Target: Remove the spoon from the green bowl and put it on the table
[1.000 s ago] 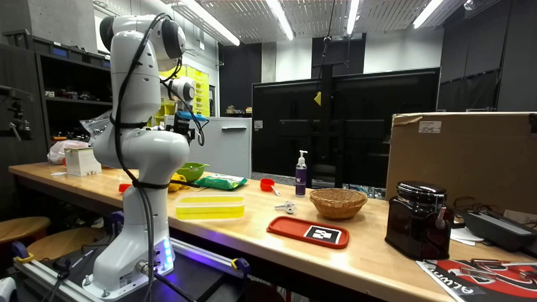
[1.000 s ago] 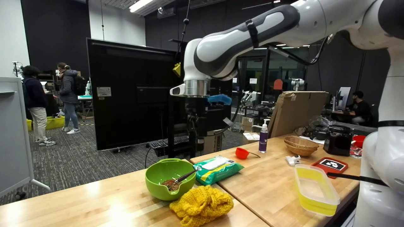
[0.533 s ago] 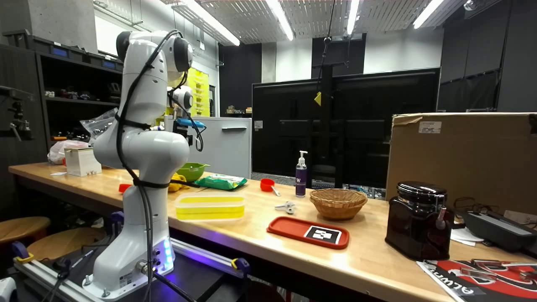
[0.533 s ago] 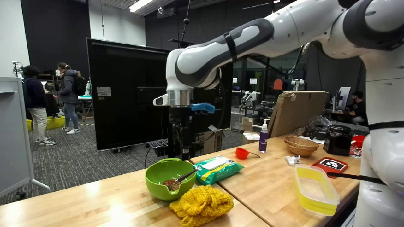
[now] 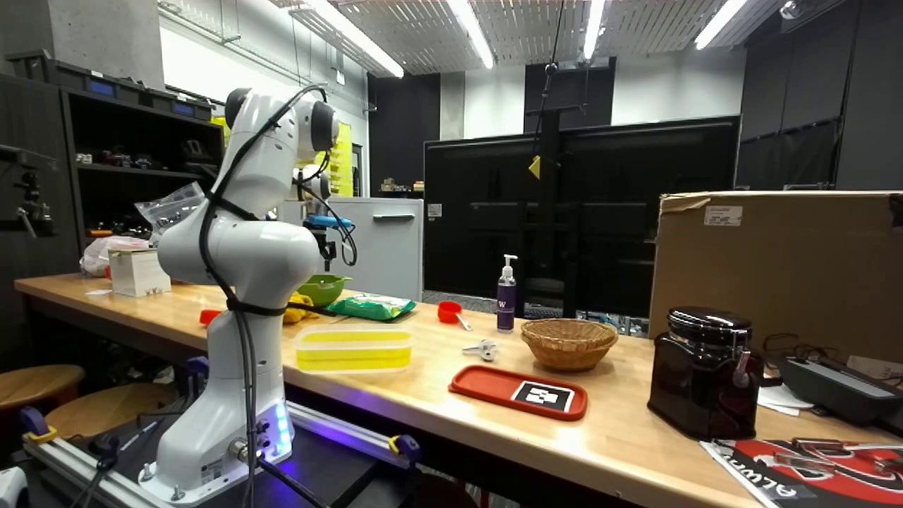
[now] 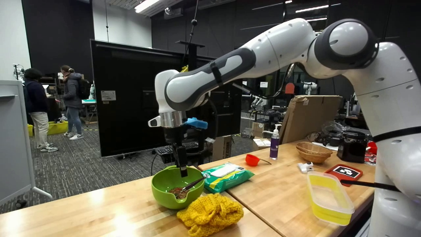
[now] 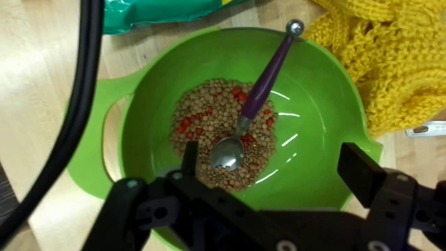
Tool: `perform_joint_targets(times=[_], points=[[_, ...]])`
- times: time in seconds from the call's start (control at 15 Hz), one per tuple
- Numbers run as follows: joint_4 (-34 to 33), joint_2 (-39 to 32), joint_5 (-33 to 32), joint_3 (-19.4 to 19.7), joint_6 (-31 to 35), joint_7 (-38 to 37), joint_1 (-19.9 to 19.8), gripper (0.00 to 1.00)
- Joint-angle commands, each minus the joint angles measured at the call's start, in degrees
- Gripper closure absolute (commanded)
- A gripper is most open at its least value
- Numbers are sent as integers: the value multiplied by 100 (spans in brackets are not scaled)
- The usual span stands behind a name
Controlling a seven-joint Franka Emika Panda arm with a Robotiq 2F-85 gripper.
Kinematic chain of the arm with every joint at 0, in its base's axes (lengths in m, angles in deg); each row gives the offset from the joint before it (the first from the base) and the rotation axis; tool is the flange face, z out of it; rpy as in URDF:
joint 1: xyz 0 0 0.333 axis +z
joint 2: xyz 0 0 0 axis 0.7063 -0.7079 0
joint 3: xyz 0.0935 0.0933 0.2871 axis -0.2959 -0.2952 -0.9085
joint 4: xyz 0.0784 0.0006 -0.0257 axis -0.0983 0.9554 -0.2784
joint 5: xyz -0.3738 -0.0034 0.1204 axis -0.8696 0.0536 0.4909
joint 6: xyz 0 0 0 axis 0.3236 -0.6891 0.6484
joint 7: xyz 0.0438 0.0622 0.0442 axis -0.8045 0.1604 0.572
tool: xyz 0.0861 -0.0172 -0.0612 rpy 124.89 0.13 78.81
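The green bowl (image 7: 313,132) stands on the wooden table (image 6: 82,210) and holds brown lentils with red bits. It also shows in both exterior views (image 6: 161,194) (image 5: 323,289). The spoon (image 7: 263,83) has a purple handle with a metal ball end. Its metal head lies in the lentils, and its handle leans across the rim beside the yellow cloth. My gripper (image 7: 271,158) is open and empty, pointing down above the bowl. In an exterior view its fingers (image 6: 183,171) are near the height of the bowl's far rim, apart from the spoon. The spoon head lies between the fingers in the wrist view.
A yellow knitted cloth (image 6: 212,214) and a green wipes packet (image 6: 227,177) sit close beside the bowl. A red measuring cup (image 6: 252,160), a soap bottle (image 6: 274,144), a woven basket (image 6: 314,153) and a yellow container (image 6: 330,200) stand farther along the table.
My gripper has come down and moved over the green bowl, leftward in one of the views. The bowl and spoon have not moved.
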Motion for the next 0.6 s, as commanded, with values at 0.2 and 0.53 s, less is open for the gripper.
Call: perform_joint_targets(times=[0.2, 0.53], points=[[-986, -618, -399, 77, -645, -761, 162, 0], [-1006, -730, -312, 216, -994, -1580, 118, 0]])
